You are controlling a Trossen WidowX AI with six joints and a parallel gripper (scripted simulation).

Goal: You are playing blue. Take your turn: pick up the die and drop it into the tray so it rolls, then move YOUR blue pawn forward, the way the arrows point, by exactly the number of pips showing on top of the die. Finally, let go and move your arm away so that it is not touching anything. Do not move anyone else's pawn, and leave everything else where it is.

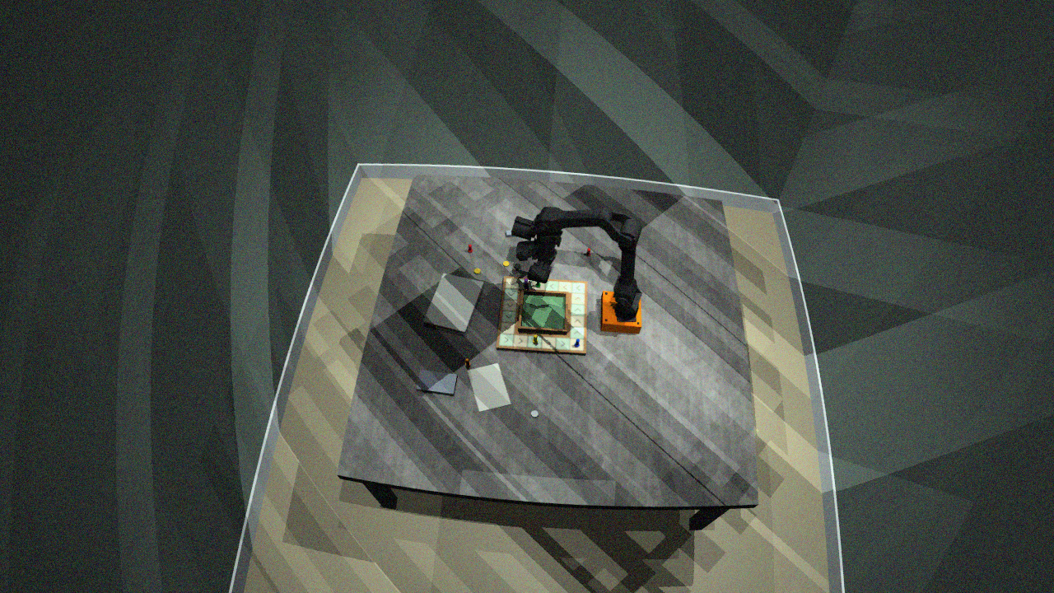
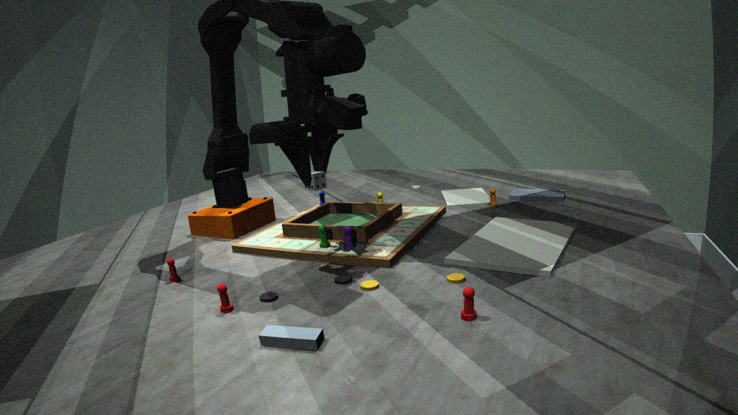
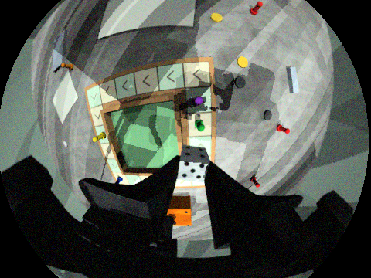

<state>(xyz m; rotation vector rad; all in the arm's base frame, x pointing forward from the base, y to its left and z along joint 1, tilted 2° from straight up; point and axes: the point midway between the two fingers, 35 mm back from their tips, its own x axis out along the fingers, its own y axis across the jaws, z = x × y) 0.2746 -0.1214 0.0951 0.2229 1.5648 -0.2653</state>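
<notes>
My gripper (image 2: 315, 180) (image 3: 192, 161) is shut on the white die (image 2: 318, 180) (image 3: 192, 170), held in the air higher than the tray walls; its exact place over the board is hard to tell. The wooden tray (image 1: 543, 331) (image 2: 309, 230) (image 3: 141, 100) with a green floor sits in the middle of the arrow board (image 1: 507, 316) (image 2: 309, 256) (image 3: 146, 80) and holds nothing that I can see. The blue pawn (image 1: 576, 343) (image 2: 322, 197) (image 3: 120, 180) stands on a corner square. The yellow pawn (image 1: 535, 339) (image 2: 379, 197) (image 3: 99, 137) stands on the same side of the board.
The green pawn (image 2: 323, 237) (image 3: 199, 125) and purple pawn (image 2: 348, 238) (image 3: 199, 100) stand side by side on the opposite edge. Red pawns (image 2: 223, 299) (image 2: 468, 305), discs (image 2: 369, 285) (image 2: 268, 296), a grey bar (image 2: 290, 338), an orange pawn (image 2: 493, 197) and a pale slab (image 2: 511, 242) lie or stand around.
</notes>
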